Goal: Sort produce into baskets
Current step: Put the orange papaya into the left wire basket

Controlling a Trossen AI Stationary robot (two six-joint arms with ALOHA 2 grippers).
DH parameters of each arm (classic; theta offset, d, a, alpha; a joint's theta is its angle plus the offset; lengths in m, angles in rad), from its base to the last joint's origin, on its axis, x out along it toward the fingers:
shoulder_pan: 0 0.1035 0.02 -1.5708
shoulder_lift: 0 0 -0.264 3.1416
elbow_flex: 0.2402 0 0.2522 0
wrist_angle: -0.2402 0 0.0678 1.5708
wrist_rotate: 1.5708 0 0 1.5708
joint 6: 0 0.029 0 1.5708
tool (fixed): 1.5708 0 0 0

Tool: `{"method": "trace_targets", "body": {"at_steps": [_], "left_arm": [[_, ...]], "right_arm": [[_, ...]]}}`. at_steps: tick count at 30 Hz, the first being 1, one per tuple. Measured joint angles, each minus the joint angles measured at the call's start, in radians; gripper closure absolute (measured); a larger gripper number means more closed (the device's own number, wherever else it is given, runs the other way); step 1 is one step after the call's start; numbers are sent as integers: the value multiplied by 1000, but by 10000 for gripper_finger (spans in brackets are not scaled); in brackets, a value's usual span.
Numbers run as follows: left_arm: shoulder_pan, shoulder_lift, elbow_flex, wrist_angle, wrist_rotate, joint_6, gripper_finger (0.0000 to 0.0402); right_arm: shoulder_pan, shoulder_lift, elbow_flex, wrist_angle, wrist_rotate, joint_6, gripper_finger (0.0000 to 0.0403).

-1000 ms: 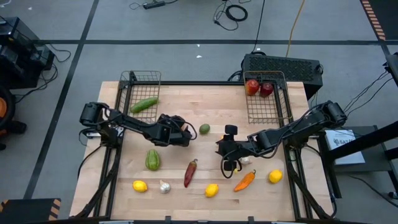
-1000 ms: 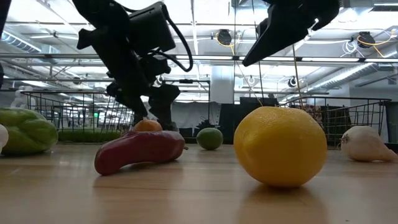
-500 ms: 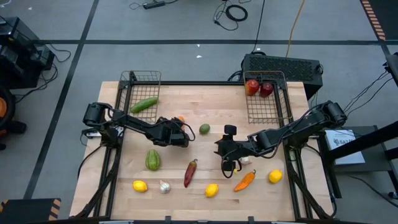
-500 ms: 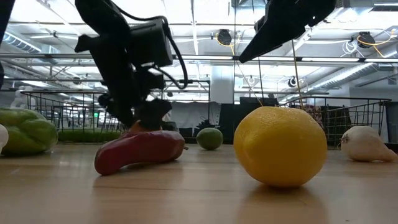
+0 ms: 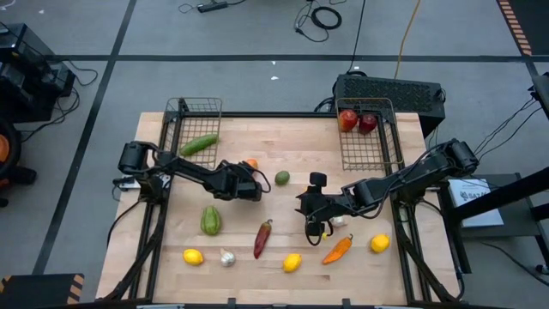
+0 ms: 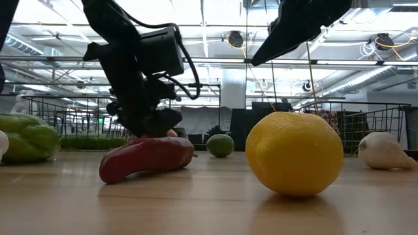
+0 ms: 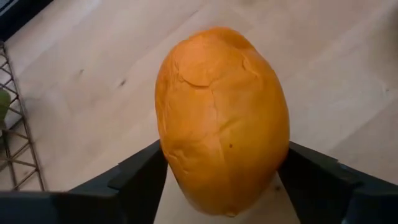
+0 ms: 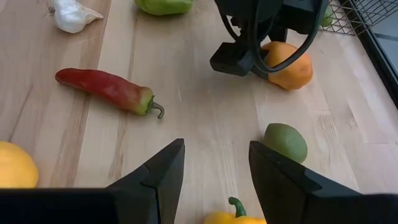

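My left gripper (image 5: 246,178) is closing on an orange fruit (image 7: 221,118) at the table's middle, which also shows in the right wrist view (image 8: 291,65). My right gripper (image 8: 214,168) hangs open and empty above the table right of centre (image 5: 317,225), over a small yellow pepper (image 8: 231,216). The left wire basket (image 5: 193,116) holds a cucumber (image 5: 199,144). The right basket (image 5: 371,146) holds two red apples (image 5: 347,120). A red chilli (image 5: 262,238), green squash (image 5: 210,220), lemons (image 5: 292,262) and garlic (image 5: 227,257) lie on the table. My left gripper has the orange fruit between its two fingers, one on each side of its lower half (image 7: 171,168). The fingers slant down from the table's left side. The fruit's underside seems to rest on the table top (image 8: 283,84).
A small green fruit (image 5: 281,178) lies just right of the orange fruit. An orange pointed pepper (image 5: 337,249), a lemon (image 5: 380,244) and a second garlic (image 5: 340,221) lie near the right gripper. A black box (image 5: 390,93) stands behind the right basket.
My left gripper has gone down over the orange fruit and drawn slightly toward the table's left, so the fruit now shows past its fingers in the high view. My right gripper has kept still.
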Motion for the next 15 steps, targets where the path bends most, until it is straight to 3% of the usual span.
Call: {"method": "trace_targets", "body": {"at_steps": [9,15], "left_arm": [[-1,-94,145,-95,5,157,134],[2,-222,307,-398,-98,295,134]], "right_arm": [[0,0,0,-1,0,-7,232],[0,0,0,-7,-6,-4,232]]}}
